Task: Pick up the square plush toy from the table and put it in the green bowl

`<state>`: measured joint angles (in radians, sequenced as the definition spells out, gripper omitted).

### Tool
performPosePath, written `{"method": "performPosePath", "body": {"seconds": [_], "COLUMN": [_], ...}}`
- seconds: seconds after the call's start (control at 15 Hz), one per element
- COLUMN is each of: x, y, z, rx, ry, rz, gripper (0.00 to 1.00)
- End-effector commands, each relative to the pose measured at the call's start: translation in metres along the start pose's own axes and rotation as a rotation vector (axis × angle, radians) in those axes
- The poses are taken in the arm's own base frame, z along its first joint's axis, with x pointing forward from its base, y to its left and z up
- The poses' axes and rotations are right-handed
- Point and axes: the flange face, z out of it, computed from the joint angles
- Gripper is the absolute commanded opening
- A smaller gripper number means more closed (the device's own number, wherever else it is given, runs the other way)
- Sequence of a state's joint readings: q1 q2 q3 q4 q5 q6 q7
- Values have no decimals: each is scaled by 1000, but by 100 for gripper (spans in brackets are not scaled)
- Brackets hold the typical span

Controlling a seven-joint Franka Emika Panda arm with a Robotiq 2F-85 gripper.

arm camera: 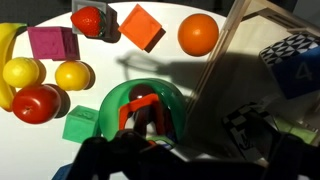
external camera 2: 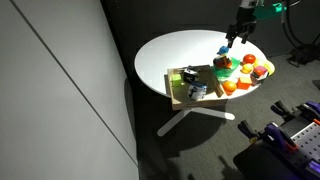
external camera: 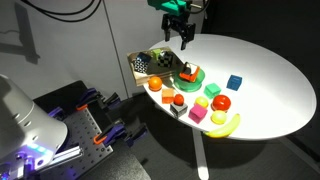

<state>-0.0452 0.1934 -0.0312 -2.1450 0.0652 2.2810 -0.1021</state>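
Note:
The green bowl (arm camera: 118, 100) stands among the toys on the white round table; it also shows in both exterior views (external camera: 193, 77) (external camera 2: 222, 70). The square plush toy (arm camera: 147, 108), orange-red with pale patches, lies inside the bowl (external camera: 186, 71). My gripper (external camera: 177, 40) hangs well above the bowl, with its fingers apart and nothing between them. It also shows above the toys in an exterior view (external camera 2: 235, 38). In the wrist view only its dark body shows along the bottom edge.
Around the bowl lie an orange cube (arm camera: 141, 27), an orange ball (arm camera: 198, 34), a pink cube (arm camera: 52, 43), two yellow balls (arm camera: 72, 75), a red tomato (arm camera: 35, 103), a small green block (arm camera: 80, 124) and a banana (external camera: 226, 124). A blue cube (external camera: 234, 82) sits apart. A wooden box (external camera: 143, 63) stands beside the bowl.

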Motion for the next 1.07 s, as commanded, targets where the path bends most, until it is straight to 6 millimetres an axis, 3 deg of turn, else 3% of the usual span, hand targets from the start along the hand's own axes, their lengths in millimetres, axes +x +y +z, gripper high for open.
{"method": "performPosePath", "body": {"seconds": [0.0,0.4,0.67,0.73,1.0], "x": [-29,-61,-79,-65,-73], "y": [-6,-14,-15,-14,-15], "z": [-25,-50,-56,-50,-51], "rx": [28,6,-1,7,8], "ry": [18,45,23,32,26], "rz": [-28,-55,-58,-40,-40], "gripper": [100,100,100,100,100]}}
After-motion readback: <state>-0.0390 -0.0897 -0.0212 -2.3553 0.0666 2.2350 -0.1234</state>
